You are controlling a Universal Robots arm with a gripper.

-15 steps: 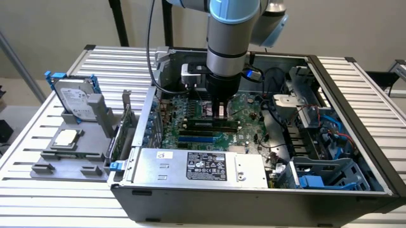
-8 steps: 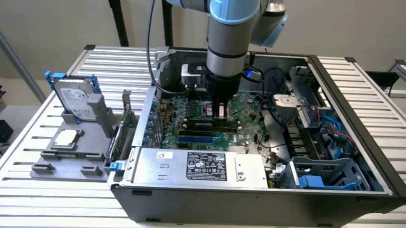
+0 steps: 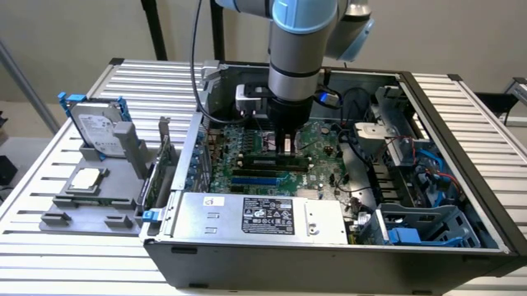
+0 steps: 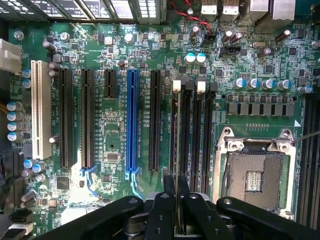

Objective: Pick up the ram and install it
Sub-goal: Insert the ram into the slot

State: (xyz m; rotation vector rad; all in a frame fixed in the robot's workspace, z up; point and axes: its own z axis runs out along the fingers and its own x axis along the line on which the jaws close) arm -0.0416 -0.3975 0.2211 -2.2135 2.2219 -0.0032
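My gripper hangs straight down inside the open computer case, just above the green motherboard. In the wrist view its black fingers are shut on the ram, which I see edge-on as a thin pale strip between them. The ram hangs lengthwise over the row of black memory slots, in line with the slot that has a white clip at its far end. The ram's lower edge is still above the slot, not seated.
Beside the slots is the bare processor socket. Long expansion slots, one blue and one white, lie on the other side. Outside the case a grey holder carries a hard drive and a silver processor chip. The power supply spans the case's front.
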